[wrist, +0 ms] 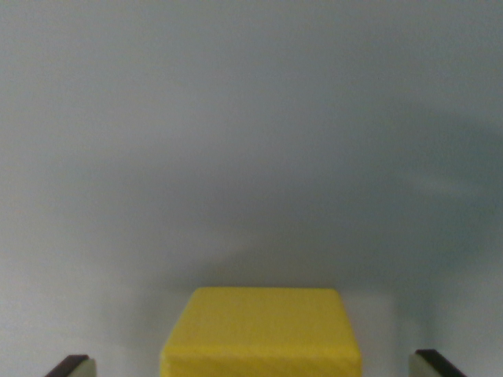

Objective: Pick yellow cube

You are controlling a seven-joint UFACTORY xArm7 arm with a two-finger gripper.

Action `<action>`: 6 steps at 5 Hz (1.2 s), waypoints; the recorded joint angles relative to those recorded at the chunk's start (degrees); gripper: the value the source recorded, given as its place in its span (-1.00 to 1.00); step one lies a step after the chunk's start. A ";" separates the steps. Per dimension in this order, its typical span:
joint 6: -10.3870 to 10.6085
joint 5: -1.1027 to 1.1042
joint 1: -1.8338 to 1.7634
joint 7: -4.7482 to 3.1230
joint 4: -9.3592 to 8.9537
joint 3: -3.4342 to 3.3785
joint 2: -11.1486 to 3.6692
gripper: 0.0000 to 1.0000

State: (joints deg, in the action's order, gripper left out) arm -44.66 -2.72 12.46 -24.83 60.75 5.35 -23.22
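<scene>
Yellow cube (262, 330) is what the wrist view centres on, but the biggest thing in sight is the pale grey-blue surface (236, 141) that fills nearly the whole picture; it is plain and unmarked, with soft darker shading across its upper right and a faint shadow spreading just above the cube. Next in size, the cube sits at the bottom middle of the view, resting on that surface; its top face shows in full, with slightly cut-off corners at the far edge, and only a thin strip of its near face shows before the picture's lower edge cuts it off. Smallest are the gripper's (255, 365) two fingertips, dark with pale inner faces, one peeking in at the wrist view's left bottom corner and one at the wrist view's right; the fingers stand spread wide, each well clear of the cube's sides, with bare surface showing in both gaps; the cube lies between them, though how far the tips reach down beside it is hard to judge from so little of them in view.
</scene>
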 joint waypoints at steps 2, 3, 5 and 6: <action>0.08 -0.01 0.02 -0.04 -0.05 0.01 -0.04 -1.00; 0.08 -0.01 0.02 -0.04 -0.05 0.01 -0.04 -1.00; 0.08 -0.01 0.02 -0.04 -0.05 0.01 -0.04 -1.00; 0.08 -0.01 0.02 -0.04 -0.05 0.01 -0.04 1.00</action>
State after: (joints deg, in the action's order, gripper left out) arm -44.57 -2.72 12.49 -24.87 60.70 5.36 -23.26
